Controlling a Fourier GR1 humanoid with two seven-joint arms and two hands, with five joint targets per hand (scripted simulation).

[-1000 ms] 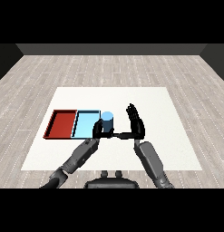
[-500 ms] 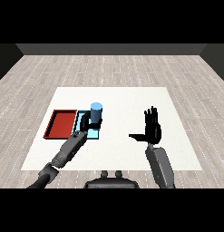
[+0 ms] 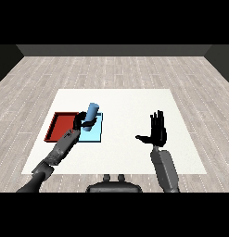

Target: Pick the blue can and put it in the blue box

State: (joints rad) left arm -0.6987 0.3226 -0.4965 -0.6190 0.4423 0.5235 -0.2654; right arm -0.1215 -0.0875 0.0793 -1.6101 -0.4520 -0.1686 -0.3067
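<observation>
A flat white square counter (image 3: 130, 106) fills the middle of the view. Toward nine o'clock on it lies a shallow red rectangular tray (image 3: 60, 127) with a darker red rim, its long side running from near to far, set parallel to the counter's left edge. All around the counter runs a floor of pale grey wooden planks (image 3: 116, 69), widest at twelve o'clock and narrowing at three and nine o'clock. A dark wall (image 3: 114, 50) closes the floor at twelve o'clock.
</observation>
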